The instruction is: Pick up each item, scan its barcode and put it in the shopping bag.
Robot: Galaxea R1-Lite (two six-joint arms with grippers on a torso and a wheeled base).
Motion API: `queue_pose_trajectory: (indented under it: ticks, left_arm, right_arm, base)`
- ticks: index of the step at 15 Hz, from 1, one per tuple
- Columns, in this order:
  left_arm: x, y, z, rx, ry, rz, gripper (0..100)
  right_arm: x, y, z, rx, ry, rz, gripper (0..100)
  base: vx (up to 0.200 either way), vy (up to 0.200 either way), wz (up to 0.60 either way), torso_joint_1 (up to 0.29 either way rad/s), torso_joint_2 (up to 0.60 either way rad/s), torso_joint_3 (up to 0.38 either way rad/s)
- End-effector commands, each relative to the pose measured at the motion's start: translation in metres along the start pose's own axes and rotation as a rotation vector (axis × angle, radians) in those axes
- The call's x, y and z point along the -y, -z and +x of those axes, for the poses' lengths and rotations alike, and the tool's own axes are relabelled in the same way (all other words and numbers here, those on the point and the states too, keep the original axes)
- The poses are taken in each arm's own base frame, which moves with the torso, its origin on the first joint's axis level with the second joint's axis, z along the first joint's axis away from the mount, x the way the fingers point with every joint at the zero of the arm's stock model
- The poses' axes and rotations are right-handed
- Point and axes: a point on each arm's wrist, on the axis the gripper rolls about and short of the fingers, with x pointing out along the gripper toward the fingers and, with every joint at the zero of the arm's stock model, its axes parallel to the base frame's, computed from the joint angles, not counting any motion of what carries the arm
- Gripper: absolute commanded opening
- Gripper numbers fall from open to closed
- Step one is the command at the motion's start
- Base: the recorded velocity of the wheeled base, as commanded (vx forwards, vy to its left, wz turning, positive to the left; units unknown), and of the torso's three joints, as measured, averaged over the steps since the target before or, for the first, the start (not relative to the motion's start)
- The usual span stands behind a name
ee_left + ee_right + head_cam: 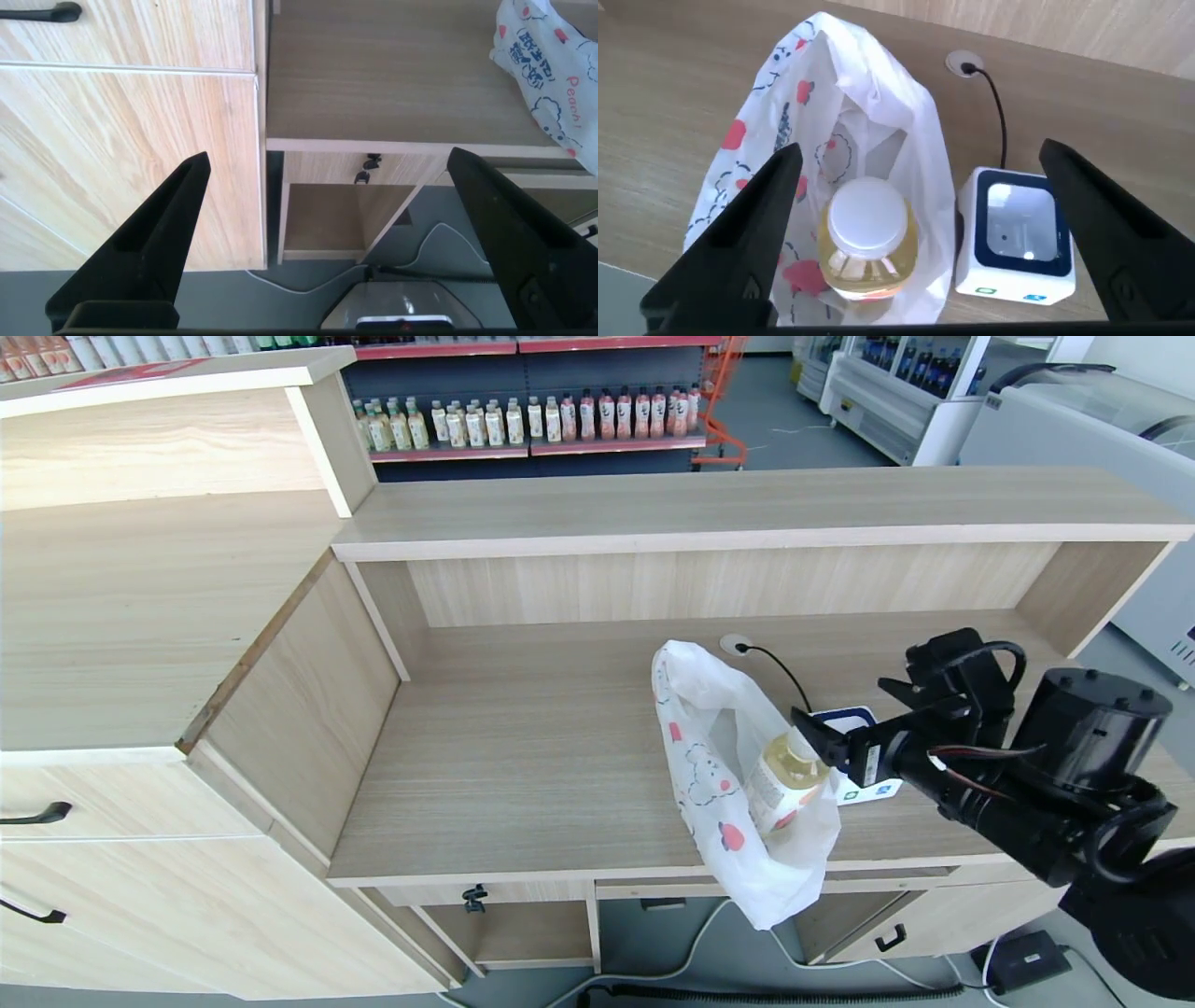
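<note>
A: Surface?
B: Pale wood-grain checkout counter [523, 775] with a raised ledge behind. Near the front edge, a white plastic shopping bag with cartoon prints [709, 775], sagging over that edge.

A: Inside the bag?
B: Clear bottle of pale yellow drink with a white cap [867, 233], cap upward.

A: Beside the bag?
B: Just to its right, a white-and-blue box scanner [1013, 238]. Thin black cable [999, 117] from there to a round port behind the bag.

A: Grippers?
B: Over the bag's mouth, right gripper [920, 147], jaws spread wide, gripping nothing. Well left of the bag, low before the counter front, left gripper [329, 157], likewise spread and empty.

A: Room?
B: Far behind the bag, red-edged store shelves of bottled drinks [532, 420]. Farther right, white chest freezers [1027, 439]. Grey floor.
</note>
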Motion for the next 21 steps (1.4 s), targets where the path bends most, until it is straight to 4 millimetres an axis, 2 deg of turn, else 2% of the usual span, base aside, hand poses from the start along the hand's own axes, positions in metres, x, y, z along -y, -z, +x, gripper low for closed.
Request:
queue_pose_trajectory:
  ticks: [1, 3, 6, 8, 10, 12, 14, 17, 19, 21]
  left_arm:
    - [0.0, 0.0, 0.0, 0.0, 0.0, 0.0, 100]
    - [0.0, 0.0, 0.0, 0.0, 0.0, 0.0, 100]
    - [0.0, 0.0, 0.0, 0.0, 0.0, 0.0, 100]
    - [0.0, 0.0, 0.0, 0.0, 0.0, 0.0, 100]
    - [0.0, 0.0, 0.0, 0.0, 0.0, 0.0, 100]
    - [0.0, 0.0, 0.0, 0.0, 0.0, 0.0, 100]
    - [0.0, 0.0, 0.0, 0.0, 0.0, 0.0, 100]
    - [0.0, 0.0, 0.0, 0.0, 0.0, 0.0, 100]
    - [0.0, 0.0, 0.0, 0.0, 0.0, 0.0, 100]
    - [0.0, 0.0, 0.0, 0.0, 0.0, 0.0, 100]
  right_arm:
    - [0.021, -0.02, -0.026, 0.011, 0.168, -0.003, 100]
    - [0.046, -0.018, -0.039, -0.045, 0.334, -0.039, 100]
    - [0.099, -0.007, -0.067, -0.221, 0.582, -0.113, 100]
    - [0.132, 0.002, -0.09, -0.351, 0.763, -0.129, 100]
    - [0.154, 0.01, -0.105, -0.407, 0.877, -0.113, 100]
    - [0.168, 0.015, -0.114, -0.415, 0.938, -0.078, 100]
    - [0.172, 0.014, -0.118, -0.362, 0.919, -0.033, 100]
    - [0.173, 0.01, -0.119, -0.326, 0.887, -0.013, 100]
    - [0.189, 0.014, -0.118, -0.345, 0.927, -0.004, 100]
    - [0.191, 0.017, -0.121, -0.36, 0.94, 0.002, 100]
  base:
    - [0.0, 0.0, 0.0, 0.0, 0.0, 0.0]
    - [0.0, 0.0, 0.0, 0.0, 0.0, 0.0]
    - [0.0, 0.0, 0.0, 0.0, 0.0, 0.0]
    - [0.0, 0.0, -0.6, 0.022, -0.02, -0.019]
    - [0.0, 0.0, -0.3, 0.112, -0.21, -0.08]
    - [0.0, 0.0, 0.0, 0.0, 0.0, 0.0]
    - [0.0, 0.0, 0.0, 0.0, 0.0, 0.0]
    - [0.0, 0.0, 0.0, 0.0, 0.0, 0.0]
    - [0.0, 0.0, 0.0, 0.0, 0.0, 0.0]
    - [0.0, 0.0, 0.0, 0.0, 0.0, 0.0]
